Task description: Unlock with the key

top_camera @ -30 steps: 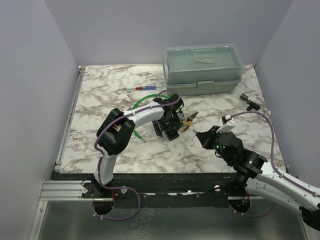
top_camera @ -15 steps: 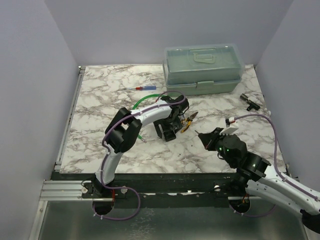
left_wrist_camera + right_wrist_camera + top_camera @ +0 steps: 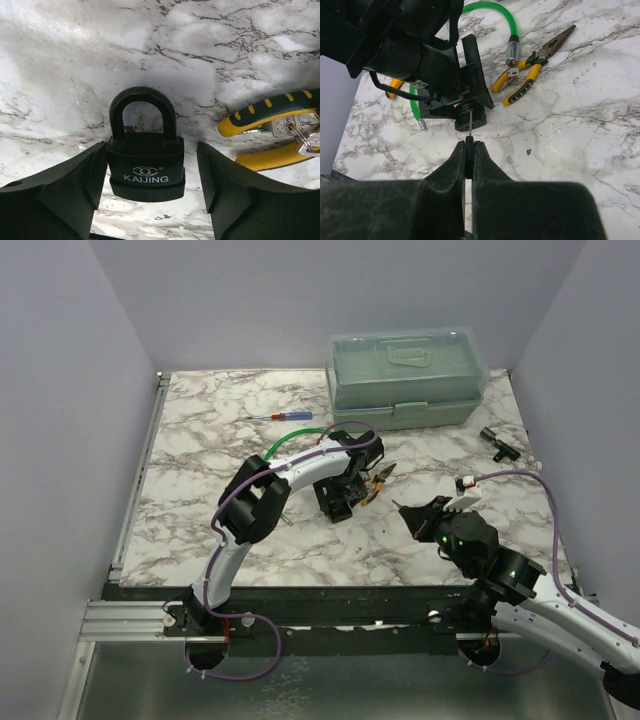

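**A:** What does the overhead view show?

**B:** A marble table (image 3: pixel 200 440) with 2 robot arms reaching in from the bottom edge. A pale green toolbox (image 3: pixel 405 380) sits at the top, right of centre. A red-and-blue screwdriver (image 3: pixel 285 417) lies just left of it.

**A:** Where is the left gripper?

**B:** The left gripper (image 3: pixel 150 155) is near the centre of the overhead frame. Its wrist view shows the 2 dark fingers set wide, either side of a black padlock (image 3: pixel 146 167) lying flat on the marble. The finger on the left of that frame looks to touch the lock body. A narrow gap shows on the right, so the lock is bracketed, not clamped.

**A:** And the right one?

**B:** The right gripper (image 3: pixel 469 145) has its fingers pressed together on the key (image 3: pixel 469 122), low in the centre of its wrist frame. The dark head is pinched between the fingertips. The thin silver blade sticks up toward the padlock. I cannot tell whether the tip touches it.

**A:** Anything else nearby?

**B:** Yellow-handled pliers (image 3: pixel 530 75) lie in the upper right of that frame, beside a green cable (image 3: pixel 495 7).
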`<state>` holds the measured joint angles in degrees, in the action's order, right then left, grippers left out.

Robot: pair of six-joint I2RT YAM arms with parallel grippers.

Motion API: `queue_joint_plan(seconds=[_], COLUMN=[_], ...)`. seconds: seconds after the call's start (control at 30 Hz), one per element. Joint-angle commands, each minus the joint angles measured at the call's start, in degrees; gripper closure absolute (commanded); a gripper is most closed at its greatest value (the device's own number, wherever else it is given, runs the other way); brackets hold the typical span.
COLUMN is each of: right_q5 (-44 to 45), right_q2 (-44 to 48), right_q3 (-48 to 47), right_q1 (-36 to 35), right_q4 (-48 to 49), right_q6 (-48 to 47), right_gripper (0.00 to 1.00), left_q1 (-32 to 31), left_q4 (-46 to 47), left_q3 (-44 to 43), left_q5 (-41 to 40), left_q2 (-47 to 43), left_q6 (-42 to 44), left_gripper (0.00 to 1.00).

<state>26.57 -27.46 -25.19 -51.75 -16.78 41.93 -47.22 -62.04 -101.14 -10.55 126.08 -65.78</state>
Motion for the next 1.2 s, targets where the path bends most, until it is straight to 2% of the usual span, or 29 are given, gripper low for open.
queue_joint_plan(seconds=[0.0, 0.13, 0.2, 0.3, 0.37, 0.43, 0.47, 0.77, 0.93, 1.03, 1.17], right_q5=[2.8, 3.2, 3.3, 3.5, 3.5, 3.5, 3.6, 2.6, 1.4, 0.7, -0.8], right_q2=[1.0, 1.3, 1.3, 1.0, 0.9, 0.6, 0.5, -1.5, -5.3, -7.7, -9.6], right_q3=[0.6, 0.5, 0.4, 0.1, -0.2, -0.5, -0.6, -1.0, -2.1, -3.6, -4.6], right_q1=[-0.2, -0.2, -0.2, -0.2, -0.2, -0.2, -0.2, -0.2, -0.2, -0.2, -0.2], right_q4=[-2.0, -2.4, -2.6, -2.9, -3.4, -3.8, -4.0, -3.0, -1.9, -1.5, 1.1], right_q6=[-0.9, -1.0, -1.0, -0.9, -0.8, -0.7, -0.6, 0.5, 1.1, 1.4, 0.5], right_gripper=[1.00, 1.00, 1.00, 1.00, 1.00, 1.00, 1.00, 1.00, 1.00, 1.00, 1.00], left_q1=[-0.6, -0.7, -0.6, -0.6, -0.6, -0.7, -0.7, -0.6, 0.8, 1.8, 3.2], left_q4=[-1.2, 0.4, 1.7, 3.9, 5.3, 7.0, 8.0, 16.4, 25.7, 33.2, 49.0], left_q3=[-0.8, 1.0, 2.6, 4.6, 6.0, 7.6, 8.5, 19.0, 27.7, 34.2, 45.6], left_q5=[-1.1, -1.1, -0.8, -0.3, 0.1, 0.7, 1.1, 1.2, 6.4, 8.8, 10.4], left_q2=[3.4, 3.0, 2.3, 1.3, 0.7, -0.2, -0.8, -10.1, -17.3, -22.4, -31.4], left_q6=[1.2, 1.3, 1.2, 1.5, 1.5, 1.7, 1.7, 0.0, -3.8, -6.3, -9.7], left_gripper=[0.26, 0.34, 0.43, 0.61, 0.80, 0.95, 1.00, 1.00, 1.00, 1.00, 1.00])
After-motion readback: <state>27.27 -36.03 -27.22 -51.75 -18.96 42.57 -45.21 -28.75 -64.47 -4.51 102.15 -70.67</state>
